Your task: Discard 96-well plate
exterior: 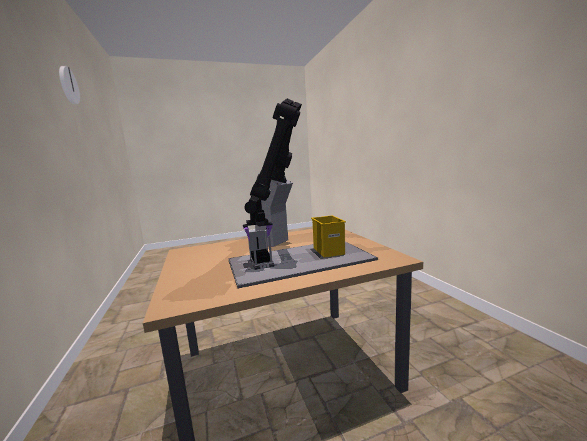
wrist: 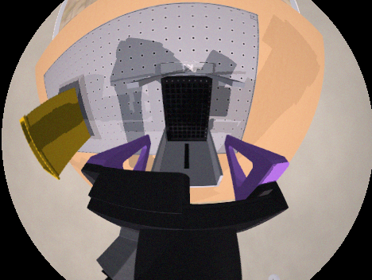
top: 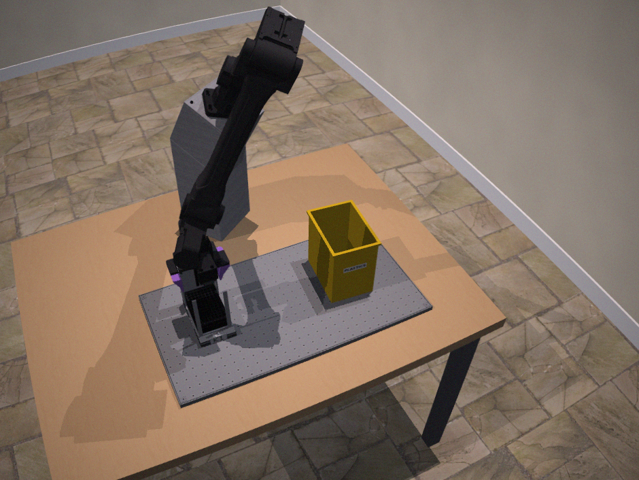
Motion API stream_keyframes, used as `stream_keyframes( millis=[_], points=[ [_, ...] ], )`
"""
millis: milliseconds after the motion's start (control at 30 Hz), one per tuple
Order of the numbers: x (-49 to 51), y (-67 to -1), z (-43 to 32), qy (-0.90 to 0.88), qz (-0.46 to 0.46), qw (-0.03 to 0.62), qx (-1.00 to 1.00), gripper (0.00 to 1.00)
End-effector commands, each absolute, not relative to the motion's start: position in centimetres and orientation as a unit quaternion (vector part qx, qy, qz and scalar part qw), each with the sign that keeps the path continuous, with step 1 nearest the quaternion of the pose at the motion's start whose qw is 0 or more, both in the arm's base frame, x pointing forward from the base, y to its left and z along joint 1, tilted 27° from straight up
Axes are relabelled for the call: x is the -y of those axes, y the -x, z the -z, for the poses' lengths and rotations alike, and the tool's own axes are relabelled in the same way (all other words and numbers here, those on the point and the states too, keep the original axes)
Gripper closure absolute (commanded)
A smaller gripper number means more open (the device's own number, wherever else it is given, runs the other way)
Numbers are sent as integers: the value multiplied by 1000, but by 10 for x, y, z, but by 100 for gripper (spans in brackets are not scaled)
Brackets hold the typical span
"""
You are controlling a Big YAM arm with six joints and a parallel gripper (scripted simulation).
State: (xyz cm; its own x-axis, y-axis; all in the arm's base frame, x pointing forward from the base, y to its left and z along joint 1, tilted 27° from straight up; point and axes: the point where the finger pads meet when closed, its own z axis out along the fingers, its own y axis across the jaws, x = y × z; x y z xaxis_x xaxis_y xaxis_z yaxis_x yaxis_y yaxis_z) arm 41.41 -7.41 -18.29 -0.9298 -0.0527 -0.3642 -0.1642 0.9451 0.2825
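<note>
The grey stack rack K1 (top: 209,315) stands on the left part of the perforated grey baseplate (top: 283,315). A black 96-well plate (top: 211,310) lies on top of it; it also shows in the wrist view (wrist: 185,108). I cannot make out the lower plate beneath it. My gripper (top: 200,275) with purple fingers is open and empty. It hangs just above the rack's back end, its fingers to either side of the rack top in the wrist view (wrist: 203,157). The yellow plastics bin W1 (top: 343,250) stands upright on the right part of the baseplate.
The grey robot pedestal (top: 209,170) stands behind the baseplate. The baseplate lies on a wooden table (top: 247,309). The bin shows at the left edge of the wrist view (wrist: 53,130). In the exterior view the rack (exterior: 258,251) and bin (exterior: 328,235) stand apart.
</note>
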Motion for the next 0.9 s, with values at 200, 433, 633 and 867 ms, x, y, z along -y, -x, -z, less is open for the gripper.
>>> stream_keyframes(
  millis=[200, 433, 633, 867],
  points=[
    [66, -425, 194, 59, -154, 183, -969, 0],
    [62, -429, 204, 59, -154, 183, -969, 0],
    [59, -432, 213, 59, -154, 183, -969, 0],
    [56, -434, 221, 59, -155, 183, -969, 0]
  ],
)
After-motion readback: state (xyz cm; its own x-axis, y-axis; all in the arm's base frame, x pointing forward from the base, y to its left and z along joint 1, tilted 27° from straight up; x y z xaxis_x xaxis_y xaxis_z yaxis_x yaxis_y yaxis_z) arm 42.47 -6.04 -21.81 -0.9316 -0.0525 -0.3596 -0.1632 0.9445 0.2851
